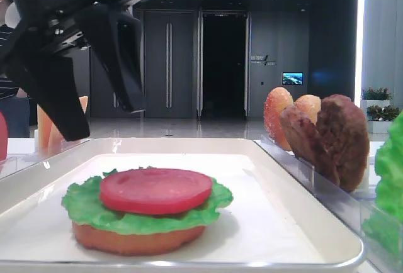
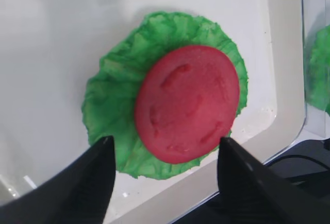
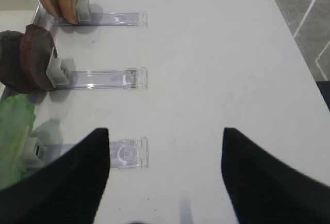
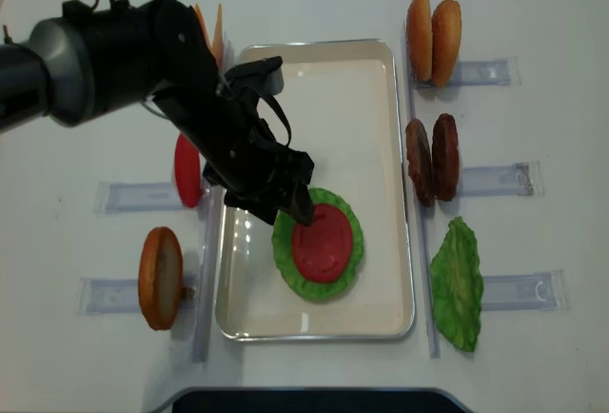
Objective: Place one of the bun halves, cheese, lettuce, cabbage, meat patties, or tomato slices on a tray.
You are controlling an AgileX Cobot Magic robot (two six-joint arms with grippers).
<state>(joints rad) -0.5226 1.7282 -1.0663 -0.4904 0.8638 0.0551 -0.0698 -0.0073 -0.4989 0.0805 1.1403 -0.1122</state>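
Stacked food nearest the low exterior camera consists of a tomato slice [image 1: 155, 190] lying flat on a lettuce leaf [image 1: 88, 207], which lies on a bun half [image 1: 135, 239]; the stack rests on the tray [image 4: 376, 89], toward its near end.

Left of the tray, the overhead view shows a second tomato slice [image 4: 186, 170] and a bun half [image 4: 160, 278] standing in clear holders [image 4: 124, 196] on the table [image 4: 533, 13].

Above the tray, the left gripper [image 2: 162, 170] hangs over the stack with its jaws spread and nothing between them; the left wrist view shows the slice's embossed seed marks.

Right of the tray stand two more bun halves [image 4: 433, 37], two meat patties [image 4: 433, 158] and a loose lettuce leaf [image 4: 458, 285].

Only the right wrist view shows the right gripper [image 3: 165, 177]: jaws spread, empty, over bare table.

Wall lettering in the low view is too small to read.
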